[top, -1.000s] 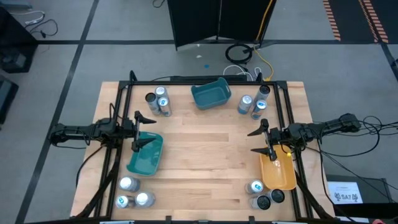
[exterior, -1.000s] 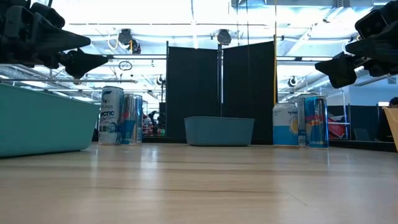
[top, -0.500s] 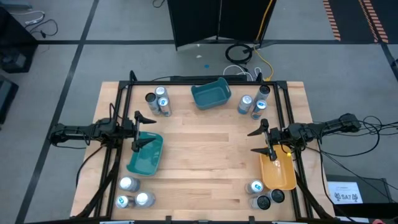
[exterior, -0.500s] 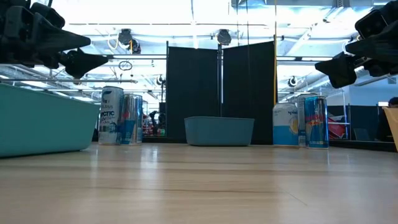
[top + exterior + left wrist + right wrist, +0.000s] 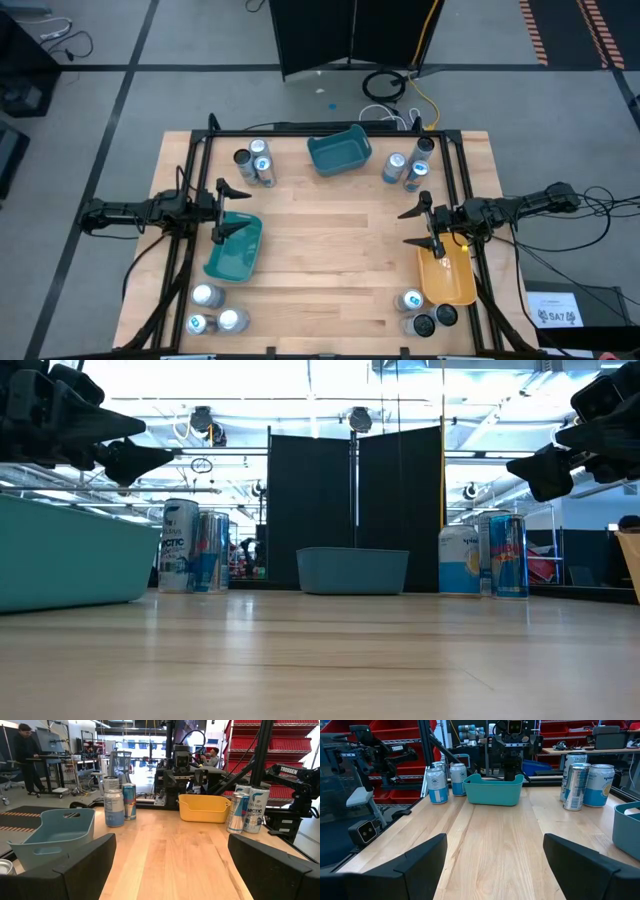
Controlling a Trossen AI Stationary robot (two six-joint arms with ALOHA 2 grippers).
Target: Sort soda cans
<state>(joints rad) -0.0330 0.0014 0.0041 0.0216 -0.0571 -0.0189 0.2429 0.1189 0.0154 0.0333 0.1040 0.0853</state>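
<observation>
Two robot arms hover over a wooden tabletop (image 5: 330, 240) with the can-sorting job seemingly not yet begun: the left gripper (image 5: 222, 212) hangs above the far end of a teal tray (image 5: 236, 255) by the left edge, its fingers spread wide and holding nothing, while the right gripper (image 5: 428, 225) hangs by the top end of an orange tray (image 5: 452, 282) along the right edge, its fingers likewise parted and empty. A third, blue tray (image 5: 340, 153) sits at the middle of the far edge. All three trays appear to hold no cans. The soda cans stand in four clusters near the corners: a far-left group (image 5: 254, 163), a far-right group (image 5: 410, 166), a near-left group (image 5: 210, 310) just below the teal tray, and a near-right group (image 5: 424, 312) that includes two dark-topped cans, touching or just beside the orange tray's lower end. Judging from this layout, every can is left to be moved; which kind belongs in which tray cannot be told from the scene. In the room beyond the table, a person stands at a workbench.
</observation>
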